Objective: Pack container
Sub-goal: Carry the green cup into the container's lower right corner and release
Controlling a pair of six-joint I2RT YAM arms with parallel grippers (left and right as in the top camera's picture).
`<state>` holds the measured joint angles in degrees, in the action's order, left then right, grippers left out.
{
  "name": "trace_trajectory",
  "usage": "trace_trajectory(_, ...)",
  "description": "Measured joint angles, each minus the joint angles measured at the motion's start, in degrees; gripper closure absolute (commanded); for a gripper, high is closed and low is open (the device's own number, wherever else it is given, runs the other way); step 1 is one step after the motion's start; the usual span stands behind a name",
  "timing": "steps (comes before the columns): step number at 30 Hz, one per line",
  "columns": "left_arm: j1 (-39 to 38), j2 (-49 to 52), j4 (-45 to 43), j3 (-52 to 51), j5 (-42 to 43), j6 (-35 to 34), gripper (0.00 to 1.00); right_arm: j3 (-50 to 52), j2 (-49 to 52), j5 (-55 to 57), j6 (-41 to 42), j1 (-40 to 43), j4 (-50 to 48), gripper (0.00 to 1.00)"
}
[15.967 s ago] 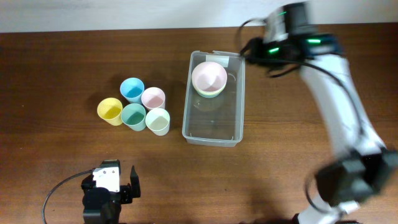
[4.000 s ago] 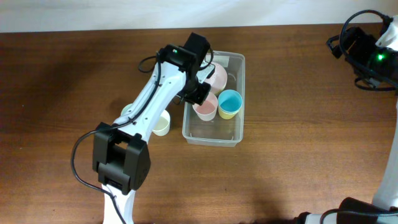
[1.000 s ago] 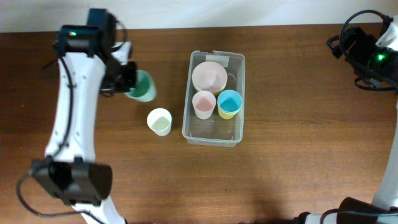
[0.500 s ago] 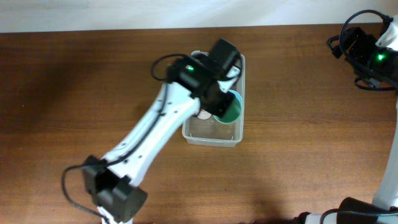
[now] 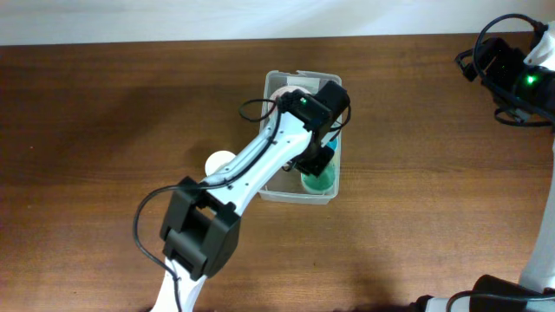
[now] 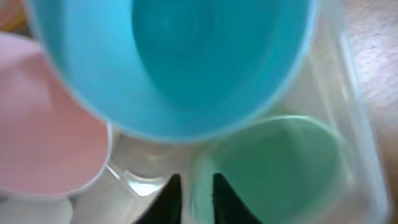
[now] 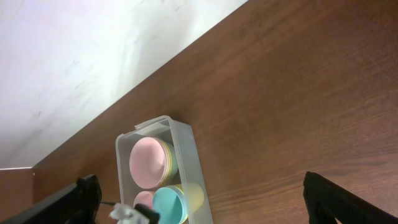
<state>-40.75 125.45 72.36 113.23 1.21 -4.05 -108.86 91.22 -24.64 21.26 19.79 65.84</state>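
Note:
The clear container (image 5: 299,198) stands mid-table. Pastel bowls (image 7: 149,163) are stacked at its far end. In front of them stand a pink cup (image 6: 43,137) and a blue cup (image 6: 180,56) nested in a yellow one. My left gripper (image 5: 317,161) reaches down inside the container. Its two fingers sit close on either side of the rim of a green cup (image 6: 280,168), which stands upright in the near right corner (image 5: 319,180). My right gripper (image 5: 473,62) hovers open high at the far right, holding nothing.
A cream cup (image 5: 217,162) stands on the table left of the container, partly under my left arm. In the right wrist view the container's wall (image 7: 186,143) lies far below the wide-open right gripper (image 7: 199,186), with bare brown wood around it.
My left arm carried the green cup from the table's left side into the container and set it down in the near right corner. The right arm has moved up and away to the far right.

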Motion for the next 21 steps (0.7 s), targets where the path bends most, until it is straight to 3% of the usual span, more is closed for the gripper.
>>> trace_trajectory(5,0.0,0.7,-0.26,0.17,0.02,-0.26,0.68,0.0,0.0,0.02,-0.04,0.0,-0.02,0.01)
trace_trajectory(9,0.04,0.7,5.29,3.02,0.04,-0.26,0.67,0.0,0.0,0.02,0.0,0.0,0.0,0.01)
trace_trajectory(14,0.74,0.5,15.82,14.95,-0.04,-0.07,0.52,0.0,0.0,0.0,-0.02,0.0,0.0,0.01)
trace_trajectory(18,2.67,-1.9,22.95,25.44,-3.34,-0.17,0.34,0.0,0.0,0.0,-0.02,0.0,-0.02,0.01)
trace_trajectory(21,5.73,-6.16,23.91,28.46,-6.12,-0.11,0.32,0.0,0.0,0.0,0.0,0.0,-0.02,0.01)
